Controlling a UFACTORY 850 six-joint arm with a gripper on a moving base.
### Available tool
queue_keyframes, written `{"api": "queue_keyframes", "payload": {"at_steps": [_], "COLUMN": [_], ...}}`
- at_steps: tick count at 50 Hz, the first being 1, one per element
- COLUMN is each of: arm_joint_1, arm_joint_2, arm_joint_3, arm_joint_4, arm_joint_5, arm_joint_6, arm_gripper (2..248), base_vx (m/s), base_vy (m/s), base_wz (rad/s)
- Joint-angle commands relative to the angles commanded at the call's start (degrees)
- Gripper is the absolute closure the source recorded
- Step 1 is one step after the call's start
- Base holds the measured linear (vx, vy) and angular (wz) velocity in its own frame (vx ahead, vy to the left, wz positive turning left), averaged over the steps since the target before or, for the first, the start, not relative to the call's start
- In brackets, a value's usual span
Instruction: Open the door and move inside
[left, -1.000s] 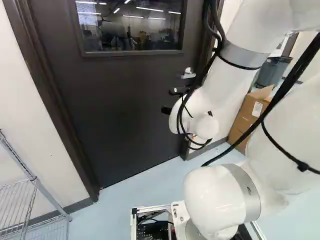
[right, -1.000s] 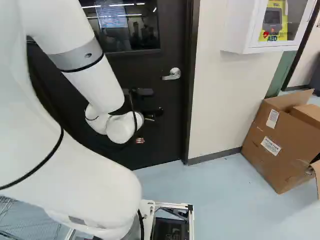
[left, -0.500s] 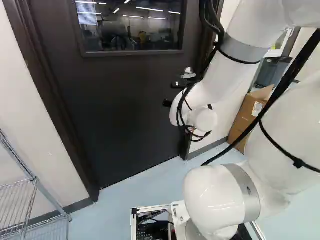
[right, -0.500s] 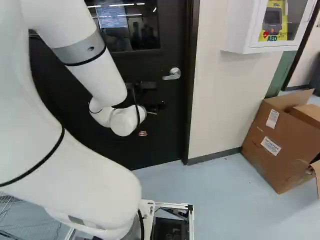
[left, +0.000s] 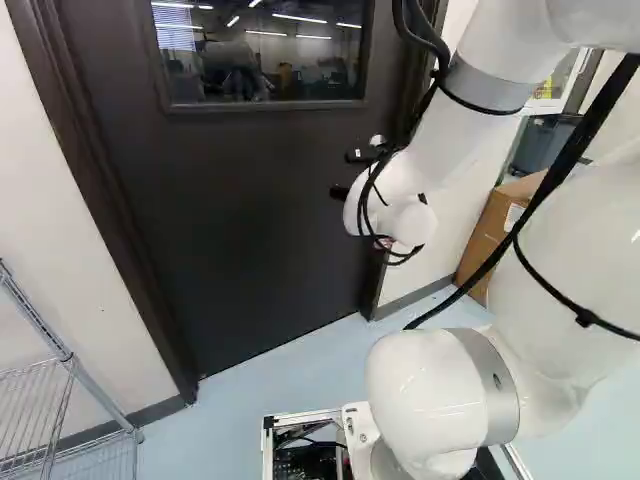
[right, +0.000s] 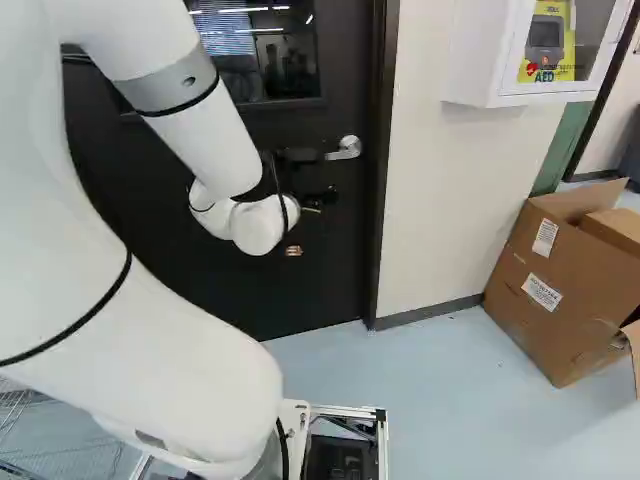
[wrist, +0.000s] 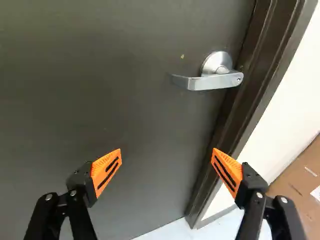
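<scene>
Below the lever handle, my gripper (right: 318, 200) shows small and dark in front of the door in the right base view, partly covered by the white wrist. The wrist view has the gripper (wrist: 167, 155) open, its orange pads wide apart with nothing between them. The silver door handle (wrist: 215, 80) lies ahead of the fingers, nearer the right-hand pad (wrist: 227, 172), and does not touch them. Its lever is level in the right base view. The dark door (left: 230, 220) stands closed in its frame, with a window in its upper part.
Right of the door frame (right: 380, 200) is a white wall with an AED cabinet (right: 475, 60). Open cardboard boxes (right: 560, 290) stand on the floor beyond it. A wire shelf (left: 70, 375) is at the left of the left base view.
The arm's wrist and gripper have risen and shifted slightly rightward in the right base view, closer to the handle's height. Base, door and handle have stayed put.
</scene>
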Motion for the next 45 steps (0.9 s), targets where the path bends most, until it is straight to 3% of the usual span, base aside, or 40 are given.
{"api": "queue_keyframes", "payload": {"at_steps": [45], "arm_joint_1": [-5.8], "arm_joint_2": [-3.2], "arm_joint_3": [-9.2], "arm_joint_4": [-13.7], "arm_joint_5": [0.0], "arm_joint_6": [0.0], "arm_gripper": [3], "base_vx": [0.000], "base_vy": [0.000], "base_wz": [0.000]}}
